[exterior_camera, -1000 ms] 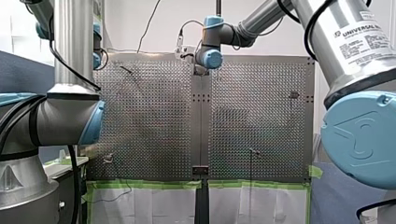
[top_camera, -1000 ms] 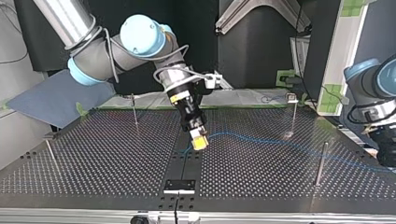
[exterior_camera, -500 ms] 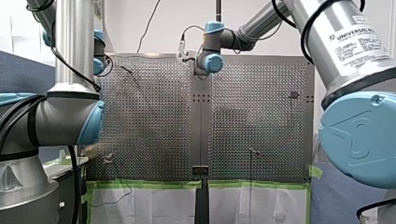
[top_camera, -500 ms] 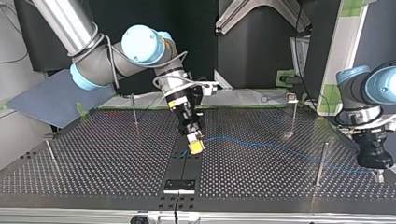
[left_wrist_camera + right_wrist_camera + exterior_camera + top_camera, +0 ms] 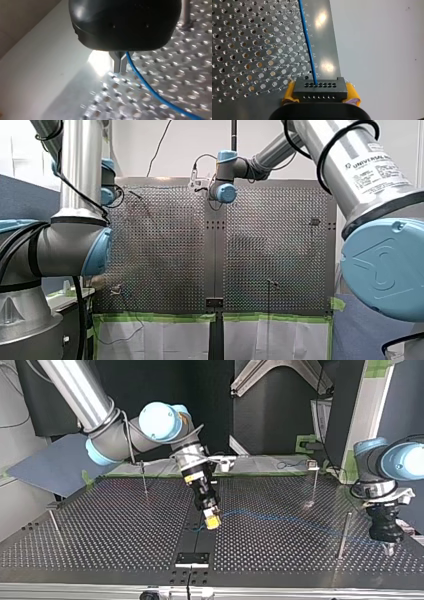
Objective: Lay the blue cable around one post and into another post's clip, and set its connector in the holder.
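The yellow-padded right gripper (image 5: 320,88) clamps the dark multi-hole connector block (image 5: 322,92) over the perforated metal table (image 5: 100,530), short of the black rectangular holder (image 5: 192,559). The left gripper (image 5: 120,65) pinches the thin blue cable (image 5: 147,86). A square, slack-fed descent looks wisest.

The one plain piece of writing is the maker's label (image 5: 374,164) on the silver tube of the right arm (image 5: 345,142), close to the front camera. It reads "UNIVERSAL ROBOTS" in dark capitals, and the finer lines of print under it are too small to read. In the right wrist view a column of tiny letters (image 5: 311,41) is marked on the smooth strip of the tabletop (image 5: 328,37), just beside the blue cable (image 5: 307,40); V, X, Y and Z can be made out, then pairs such as AB. In the top view a small yellow sticker (image 5: 191,476) sits on the body above the right tool (image 5: 212,522), its marks illegible.
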